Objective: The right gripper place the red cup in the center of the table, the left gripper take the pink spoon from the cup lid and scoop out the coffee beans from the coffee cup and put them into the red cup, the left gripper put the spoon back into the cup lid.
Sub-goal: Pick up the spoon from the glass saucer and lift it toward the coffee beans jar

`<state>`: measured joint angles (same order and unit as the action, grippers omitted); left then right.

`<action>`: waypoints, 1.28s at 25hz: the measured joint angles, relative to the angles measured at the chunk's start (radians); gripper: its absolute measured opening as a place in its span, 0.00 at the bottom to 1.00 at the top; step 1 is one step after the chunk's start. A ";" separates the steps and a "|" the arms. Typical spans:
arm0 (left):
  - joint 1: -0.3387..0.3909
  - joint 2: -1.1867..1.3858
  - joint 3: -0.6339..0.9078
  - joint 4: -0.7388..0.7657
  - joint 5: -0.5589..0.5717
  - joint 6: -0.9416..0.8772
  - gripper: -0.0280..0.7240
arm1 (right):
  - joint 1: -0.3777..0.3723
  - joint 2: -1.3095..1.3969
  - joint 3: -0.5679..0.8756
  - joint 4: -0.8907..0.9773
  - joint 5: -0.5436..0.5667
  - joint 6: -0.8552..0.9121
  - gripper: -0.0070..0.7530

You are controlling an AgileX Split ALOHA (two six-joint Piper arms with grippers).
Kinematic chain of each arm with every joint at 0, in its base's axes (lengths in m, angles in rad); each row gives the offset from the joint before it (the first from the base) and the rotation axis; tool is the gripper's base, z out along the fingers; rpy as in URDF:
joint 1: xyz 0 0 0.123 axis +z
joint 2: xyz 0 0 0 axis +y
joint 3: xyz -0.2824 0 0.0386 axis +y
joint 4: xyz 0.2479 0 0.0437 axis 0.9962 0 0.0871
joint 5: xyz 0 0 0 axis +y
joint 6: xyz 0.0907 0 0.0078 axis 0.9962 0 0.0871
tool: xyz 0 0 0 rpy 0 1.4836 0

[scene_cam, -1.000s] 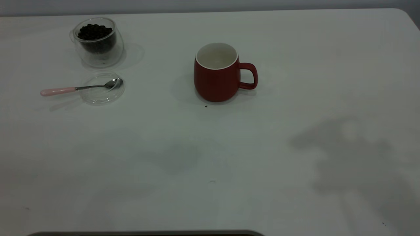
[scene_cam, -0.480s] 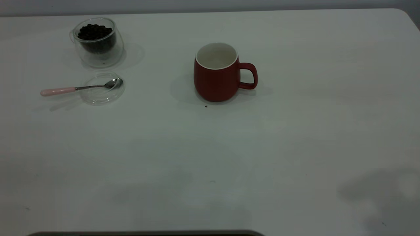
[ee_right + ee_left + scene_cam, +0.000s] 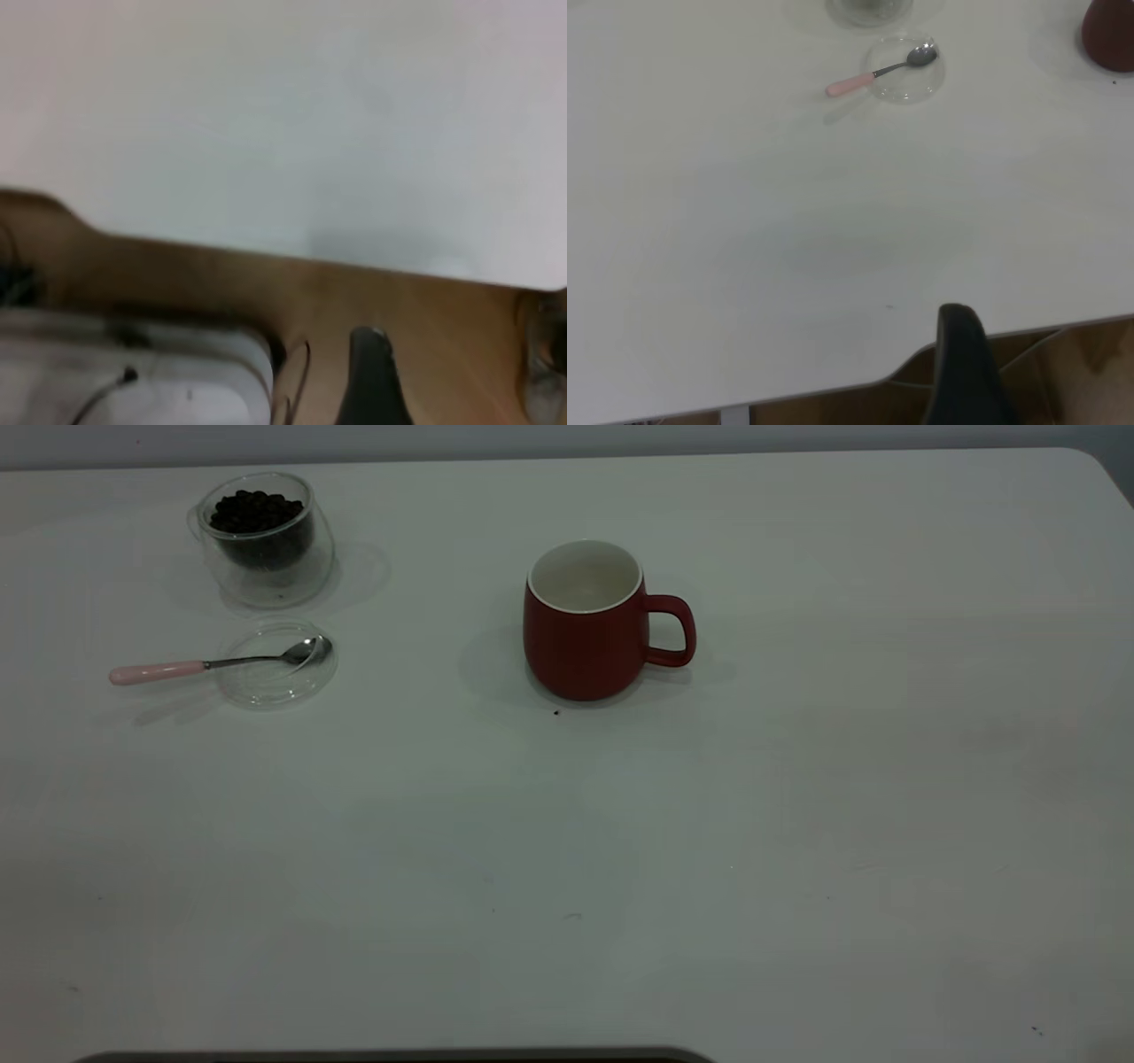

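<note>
The red cup (image 3: 585, 633) stands upright and empty near the middle of the white table (image 3: 709, 824), its handle pointing right; its edge also shows in the left wrist view (image 3: 1109, 40). The glass coffee cup (image 3: 264, 538) with coffee beans (image 3: 257, 512) stands at the far left. In front of it lies the clear cup lid (image 3: 276, 664), with the pink spoon (image 3: 213, 662) resting bowl-on-lid, handle pointing left. The spoon also shows in the left wrist view (image 3: 877, 73). Neither gripper shows in the exterior view. The left gripper (image 3: 966, 372) is a dark shape off the table's edge, far from the spoon. The right gripper (image 3: 372, 381) hangs beyond the table edge.
A tiny dark speck (image 3: 556, 712) lies just in front of the red cup. The right wrist view shows the table's edge (image 3: 266, 243), a brown floor below it and a pale grey object with cables (image 3: 133, 381).
The arm's shadow on the table at the lower right has slid off to the right and out of view. The cups, lid and spoon have not moved.
</note>
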<state>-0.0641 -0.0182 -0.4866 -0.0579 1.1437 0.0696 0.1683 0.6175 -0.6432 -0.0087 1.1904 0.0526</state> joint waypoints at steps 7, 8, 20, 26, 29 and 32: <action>0.000 0.000 0.000 0.000 0.001 0.000 0.73 | -0.132 -0.261 0.090 0.009 -0.030 -0.066 0.78; 0.000 0.000 0.000 0.000 0.001 0.000 0.73 | -0.144 -0.291 0.098 0.009 -0.030 -0.070 0.78; 0.000 0.000 0.000 0.000 0.001 -0.002 0.73 | -0.199 -0.541 0.173 0.009 -0.063 -0.074 0.78; 0.000 0.000 0.000 0.000 0.001 -0.002 0.73 | -0.199 -0.584 0.173 0.009 -0.064 -0.074 0.78; 0.000 0.000 0.000 0.000 0.001 -0.002 0.73 | -0.199 -0.584 0.173 0.009 -0.064 -0.074 0.78; 0.000 0.000 0.000 0.000 0.001 -0.002 0.73 | -0.199 -0.584 0.173 0.009 -0.064 -0.074 0.78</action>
<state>-0.0641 -0.0182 -0.4866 -0.0579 1.1449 0.0678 -0.0311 0.0332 -0.4703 0.0000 1.1262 -0.0218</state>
